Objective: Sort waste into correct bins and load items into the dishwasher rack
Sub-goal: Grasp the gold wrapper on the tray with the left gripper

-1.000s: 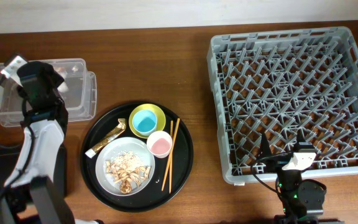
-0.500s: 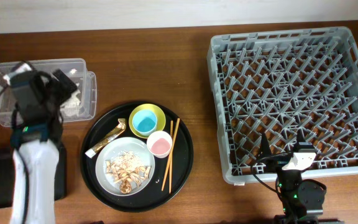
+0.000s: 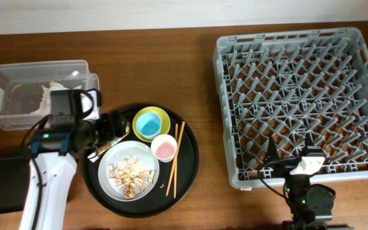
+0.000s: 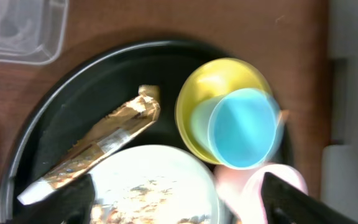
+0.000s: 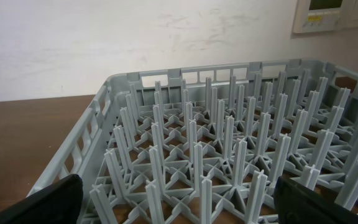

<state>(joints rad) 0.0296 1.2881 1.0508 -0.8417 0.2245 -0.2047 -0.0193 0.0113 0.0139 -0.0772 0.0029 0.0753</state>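
left gripper [image 3: 112, 125] spread empty over the round black tray [image 3: 187, 160]; right gripper [image 3: 291, 148] also parted and empty at the near edge of the dishwasher rack [image 3: 299, 96].
on the tray lie the yellow bowl [image 4: 219, 109], pink cup [image 3: 164, 149], chopsticks [image 3: 174, 160], a gold wrapper [image 4: 98, 146] and the plate [image 3: 131, 171] of crumbs; a white tissue [image 3: 50, 96] sits in the clear box [image 3: 5, 96], and nothing is in the rack.
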